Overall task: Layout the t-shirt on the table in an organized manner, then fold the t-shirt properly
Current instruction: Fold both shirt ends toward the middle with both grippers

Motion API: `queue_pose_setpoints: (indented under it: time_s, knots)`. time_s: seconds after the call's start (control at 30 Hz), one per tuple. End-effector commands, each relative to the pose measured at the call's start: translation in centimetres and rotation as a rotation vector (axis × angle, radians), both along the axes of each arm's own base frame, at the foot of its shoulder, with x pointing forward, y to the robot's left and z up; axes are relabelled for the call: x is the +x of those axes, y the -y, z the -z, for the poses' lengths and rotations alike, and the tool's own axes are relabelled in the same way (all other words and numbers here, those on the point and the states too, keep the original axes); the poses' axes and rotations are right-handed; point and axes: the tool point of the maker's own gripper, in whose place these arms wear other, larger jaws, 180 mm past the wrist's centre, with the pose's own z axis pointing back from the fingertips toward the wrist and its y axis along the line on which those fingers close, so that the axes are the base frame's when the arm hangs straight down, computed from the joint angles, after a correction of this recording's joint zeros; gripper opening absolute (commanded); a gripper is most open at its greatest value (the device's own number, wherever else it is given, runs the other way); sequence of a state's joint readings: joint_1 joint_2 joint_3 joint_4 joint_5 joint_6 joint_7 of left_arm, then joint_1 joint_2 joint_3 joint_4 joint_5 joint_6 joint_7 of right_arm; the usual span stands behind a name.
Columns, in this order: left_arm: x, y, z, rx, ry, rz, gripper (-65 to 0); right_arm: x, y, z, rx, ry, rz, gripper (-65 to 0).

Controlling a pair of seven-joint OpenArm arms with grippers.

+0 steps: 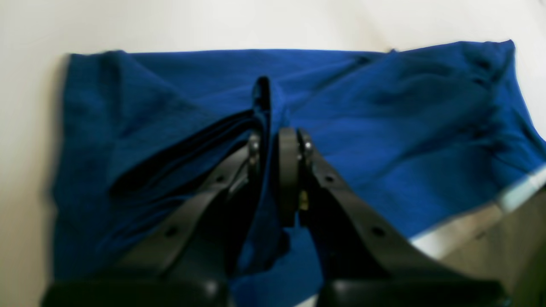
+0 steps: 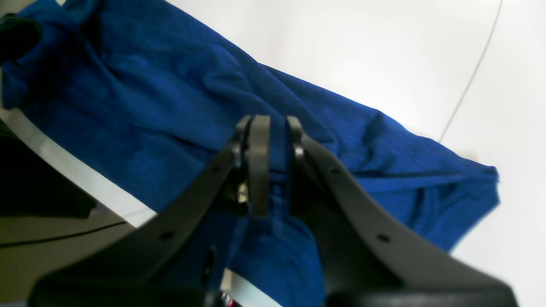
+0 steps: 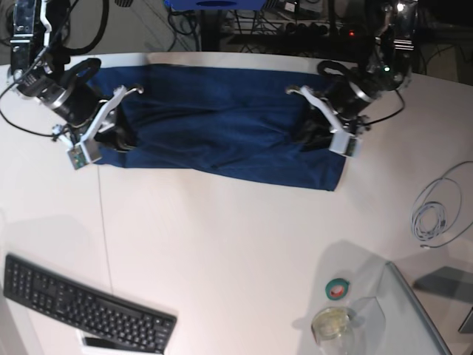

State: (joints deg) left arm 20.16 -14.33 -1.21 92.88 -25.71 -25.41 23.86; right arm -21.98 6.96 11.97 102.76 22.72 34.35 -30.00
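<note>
Jaws on both arms are pinched tight on cloth: the left gripper (image 1: 275, 170) holds a bunched-up ridge of the t-shirt (image 3: 222, 126), and the right gripper (image 2: 273, 166) holds another bit of the same shirt between its fingers.

Biggest thing first: the tabletop (image 3: 222, 244) is white and wide, and the blue shirt lies along its far side as a long band, stretching from one pair of jaws to the other. Most of it rests flat past the jaws, but it looks wrinkly in the middle, and the far edge of the tabletop sits just behind each gripper.

I think the arms are holding two ends to carry or fold the shirt. To do it well, both should lift together and pull gently apart so the cloth goes smooth. If one pulls harder, the shirt may twist or slip.

Smaller things, a keyboard (image 3: 85, 305), a coiled cable (image 3: 437, 214) and a little roll of tape (image 3: 338, 289), sit well away from the jaws.
</note>
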Motion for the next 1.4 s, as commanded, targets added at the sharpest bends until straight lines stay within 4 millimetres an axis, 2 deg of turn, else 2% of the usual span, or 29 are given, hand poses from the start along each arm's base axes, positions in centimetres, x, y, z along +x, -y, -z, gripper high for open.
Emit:
queue_pose_setpoints:
  time_s: [0.0, 0.1, 0.3, 0.5, 0.73, 0.9, 1.1, 1.37]
  knots:
    - [0.8, 0.7, -1.2, -0.024, 0.044, 0.011, -65.0, 0.7, 0.5, -1.1, 0.014, 0.045, 0.015, -58.7]
    - [0.6, 3.5, -1.2, -0.054, 0.04, 0.077, -65.0, 0.7, 1.1, -1.2, 0.007, 0.048, 0.031, -58.7]
    - [0.4, 6.1, -1.5, -0.089, 0.044, 0.128, -65.0, 0.7, 1.3, -1.1, 0.001, 0.046, 0.029, -58.7]
    - [1.1, 6.4, -1.5, -0.097, 0.048, 0.124, -65.0, 0.7, 1.2, -1.1, 0.003, 0.046, 0.03, -58.7]
    - [1.8, 7.8, -1.3, -0.083, -0.005, 0.152, -65.0, 0.7, 1.2, -1.2, 0.003, 0.048, 0.03, -58.7]
    - [2.2, 7.8, -0.9, -0.081, -0.013, 0.147, -65.0, 0.7, 1.3, -1.2, 0.001, 0.048, 0.029, -58.7]
    - [1.8, 7.4, 0.8, -0.075, -0.061, 0.138, -65.0, 0.7, 1.3, -1.1, 0.001, 0.046, 0.029, -58.7]
    - [1.6, 7.7, 0.9, -0.076, -0.066, 0.145, -65.0, 1.0, 1.3, -1.3, 0.002, 0.052, 0.029, -58.7]
